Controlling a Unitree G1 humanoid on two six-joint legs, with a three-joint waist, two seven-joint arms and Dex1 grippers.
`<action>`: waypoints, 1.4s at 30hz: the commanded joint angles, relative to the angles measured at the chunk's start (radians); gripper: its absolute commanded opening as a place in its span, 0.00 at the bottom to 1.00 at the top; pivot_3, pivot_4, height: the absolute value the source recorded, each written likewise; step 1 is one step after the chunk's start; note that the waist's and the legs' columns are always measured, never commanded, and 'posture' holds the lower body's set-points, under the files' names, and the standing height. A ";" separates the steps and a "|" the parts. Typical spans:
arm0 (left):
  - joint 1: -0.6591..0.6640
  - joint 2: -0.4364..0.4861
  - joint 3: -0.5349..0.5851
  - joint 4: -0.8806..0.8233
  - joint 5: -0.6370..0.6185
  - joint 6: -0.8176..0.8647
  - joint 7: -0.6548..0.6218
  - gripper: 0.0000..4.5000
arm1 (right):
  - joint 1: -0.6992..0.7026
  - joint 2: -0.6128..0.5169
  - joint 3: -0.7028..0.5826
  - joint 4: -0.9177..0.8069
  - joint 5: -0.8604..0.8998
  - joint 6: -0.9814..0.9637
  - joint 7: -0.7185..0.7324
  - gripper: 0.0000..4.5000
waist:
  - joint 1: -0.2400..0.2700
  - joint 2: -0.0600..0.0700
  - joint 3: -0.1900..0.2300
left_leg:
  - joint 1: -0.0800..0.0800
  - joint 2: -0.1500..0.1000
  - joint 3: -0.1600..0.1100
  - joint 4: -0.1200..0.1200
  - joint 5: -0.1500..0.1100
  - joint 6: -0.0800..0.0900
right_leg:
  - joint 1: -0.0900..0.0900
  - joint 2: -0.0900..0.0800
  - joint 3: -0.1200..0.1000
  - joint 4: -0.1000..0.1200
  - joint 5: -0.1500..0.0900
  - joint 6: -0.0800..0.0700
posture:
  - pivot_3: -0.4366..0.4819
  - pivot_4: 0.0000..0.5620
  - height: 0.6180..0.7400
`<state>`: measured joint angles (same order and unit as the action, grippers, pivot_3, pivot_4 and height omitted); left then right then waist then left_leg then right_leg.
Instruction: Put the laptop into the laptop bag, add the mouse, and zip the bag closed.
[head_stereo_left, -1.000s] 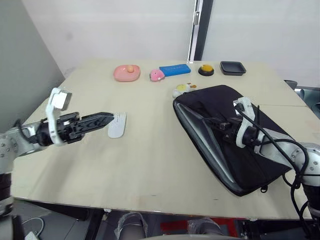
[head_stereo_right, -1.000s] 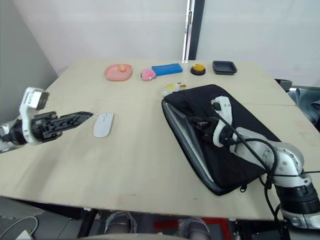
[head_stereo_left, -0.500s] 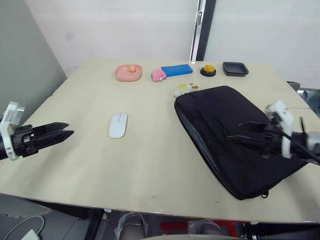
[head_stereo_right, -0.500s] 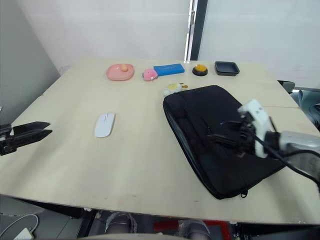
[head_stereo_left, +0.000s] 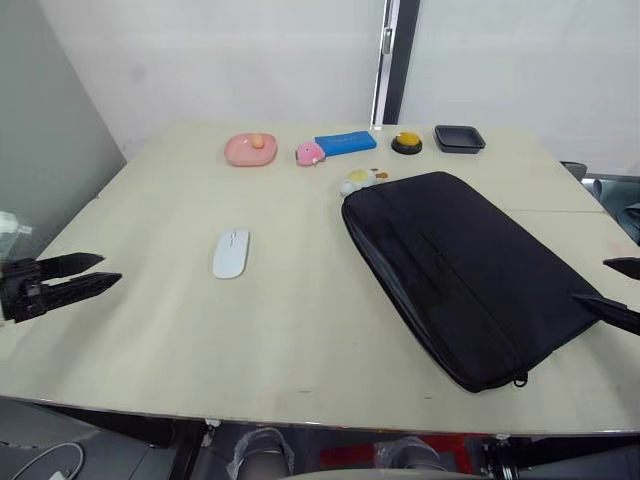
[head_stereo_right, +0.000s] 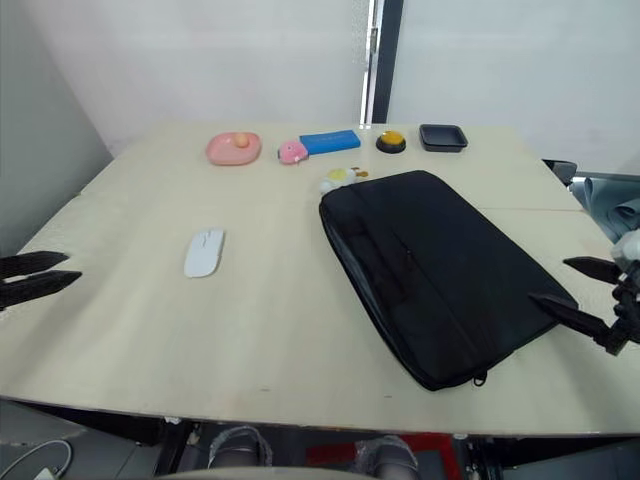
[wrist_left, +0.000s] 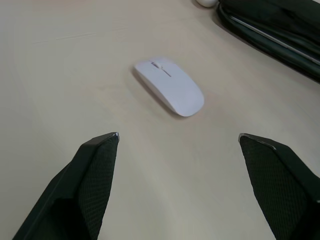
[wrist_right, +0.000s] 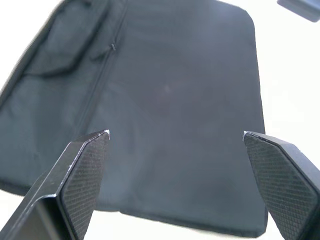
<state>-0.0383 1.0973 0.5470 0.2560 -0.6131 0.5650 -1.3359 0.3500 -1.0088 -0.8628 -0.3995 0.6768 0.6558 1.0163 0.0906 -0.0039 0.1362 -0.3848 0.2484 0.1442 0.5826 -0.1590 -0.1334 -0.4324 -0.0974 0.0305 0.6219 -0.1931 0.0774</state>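
Observation:
The black laptop bag (head_stereo_left: 460, 270) lies flat on the right half of the table, its flap down. The laptop sits inside it; a thin silver-grey edge (wrist_left: 272, 39) shows in the bag's side slit. The white mouse (head_stereo_left: 231, 253) rests on the bare tabletop left of the bag. My left gripper (head_stereo_left: 110, 270) hovers open near the table's left edge, well short of the mouse, pointing at it (wrist_left: 169, 92). My right gripper (head_stereo_right: 548, 280) is open at the bag's right end, holding nothing, and the right wrist view looks over the bag (wrist_right: 170, 100).
Along the far edge stand a pink dish (head_stereo_left: 250, 149), a pink toy (head_stereo_left: 309, 153), a blue box (head_stereo_left: 346, 142), a yellow button (head_stereo_left: 406, 142) and a small black tray (head_stereo_left: 459, 138). A white-and-yellow toy (head_stereo_left: 358, 180) touches the bag's far corner.
My right gripper opened, let go of the bag's flap and drew back to the right; the flap dropped flat. My left gripper pulled away from the mouse toward the left edge.

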 joint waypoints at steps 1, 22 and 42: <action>-0.014 -0.068 -0.028 -0.151 -0.023 0.054 0.116 0.90 | -0.153 0.000 0.087 -0.119 0.142 0.023 -0.049 0.99 | -0.004 0.001 0.000 | 0.001 0.001 0.000 0.000 0.000 0.000 | 0.000 0.001 0.000 0.001 0.000 0.000 | 0.48 0.27 1.00; -0.113 -0.561 -0.113 -0.657 -0.045 0.498 1.013 0.95 | -0.766 0.175 0.700 -0.256 0.333 0.083 -0.250 1.00 | 0.003 0.000 -0.003 | -0.001 0.001 -0.003 0.009 0.001 0.000 | 0.000 0.001 0.000 0.010 0.000 -0.002 | 0.48 0.27 1.00; -0.319 -0.640 -0.343 -0.336 0.232 0.279 1.121 0.95 | -0.689 0.172 0.626 -0.344 0.366 0.077 -0.335 1.00 | 0.005 -0.001 -0.003 | -0.004 0.000 -0.004 0.010 0.001 0.000 | 0.000 0.001 -0.001 0.008 0.000 -0.001 | 0.48 0.27 1.00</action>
<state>-0.3281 0.4523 0.2095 -0.1027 -0.4081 0.8757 -0.2136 -0.3397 -0.8256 -0.1995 -0.7153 1.0234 0.7457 0.6900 0.0952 -0.0045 0.1335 -0.3889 0.2485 0.1402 0.5922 -0.1582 -0.1332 -0.4327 -0.0965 0.0298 0.6298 -0.1934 0.0759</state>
